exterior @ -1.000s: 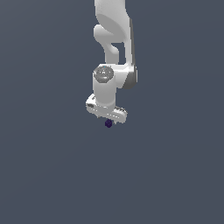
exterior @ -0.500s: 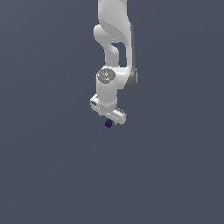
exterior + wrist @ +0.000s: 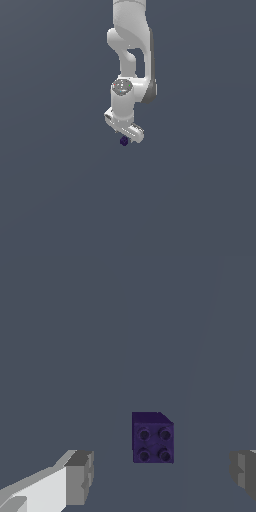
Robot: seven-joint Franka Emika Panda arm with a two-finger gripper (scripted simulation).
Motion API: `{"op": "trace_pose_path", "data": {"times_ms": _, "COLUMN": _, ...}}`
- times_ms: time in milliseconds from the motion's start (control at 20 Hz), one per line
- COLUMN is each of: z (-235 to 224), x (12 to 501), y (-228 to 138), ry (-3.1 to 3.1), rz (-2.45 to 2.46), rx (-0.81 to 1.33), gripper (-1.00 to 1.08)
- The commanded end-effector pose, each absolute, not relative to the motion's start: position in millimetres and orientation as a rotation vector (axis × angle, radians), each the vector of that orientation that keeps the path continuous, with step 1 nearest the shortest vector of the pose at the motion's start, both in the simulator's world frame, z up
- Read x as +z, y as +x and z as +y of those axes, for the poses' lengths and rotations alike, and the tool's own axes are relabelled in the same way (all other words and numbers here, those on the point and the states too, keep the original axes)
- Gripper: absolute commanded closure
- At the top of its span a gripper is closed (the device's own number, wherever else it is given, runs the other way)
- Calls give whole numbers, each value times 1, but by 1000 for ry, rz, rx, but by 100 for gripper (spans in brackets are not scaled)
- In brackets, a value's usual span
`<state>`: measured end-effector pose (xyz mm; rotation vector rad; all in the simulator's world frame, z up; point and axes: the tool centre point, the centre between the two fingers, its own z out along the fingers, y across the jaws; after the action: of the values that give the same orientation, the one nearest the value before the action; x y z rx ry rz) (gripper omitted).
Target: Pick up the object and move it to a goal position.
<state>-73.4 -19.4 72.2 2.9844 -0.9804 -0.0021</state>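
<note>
The object (image 3: 152, 437) is a small dark purple cube with four round studs on its upper face. In the wrist view it lies on the flat grey floor between my two fingertips (image 3: 79, 477), with a clear gap on each side. My gripper (image 3: 162, 476) is open and touches nothing. In the exterior view the object (image 3: 124, 141) shows just under the white gripper (image 3: 126, 136), whose body hides little of it. The arm hangs down from above.
A plain dark grey surface (image 3: 65, 190) fills both views. No other thing shows.
The arm and gripper have shifted slightly toward the exterior view's right over the last second. The cube has stayed where it was, just under the gripper.
</note>
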Motion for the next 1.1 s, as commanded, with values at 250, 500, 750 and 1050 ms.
{"op": "trace_pose_path", "data": {"times_ms": 250, "z": -19, "x": 58, "y": -74, "ry": 2984, "rz": -983, "rx": -2, "gripper": -92}}
{"op": "trace_pose_path", "data": {"times_ms": 500, "z": -20, "x": 35, "y": -75, "ry": 2982, "rz": -987, "rx": -1, "gripper": -92}}
{"op": "trace_pose_path", "data": {"times_ms": 750, "z": -19, "x": 23, "y": -74, "ry": 2982, "rz": -988, "rx": 0, "gripper": -92}}
{"op": "trace_pose_path", "data": {"times_ms": 1050, "z": -19, "x": 22, "y": -74, "ry": 2982, "rz": -988, "rx": 0, "gripper": 108}}
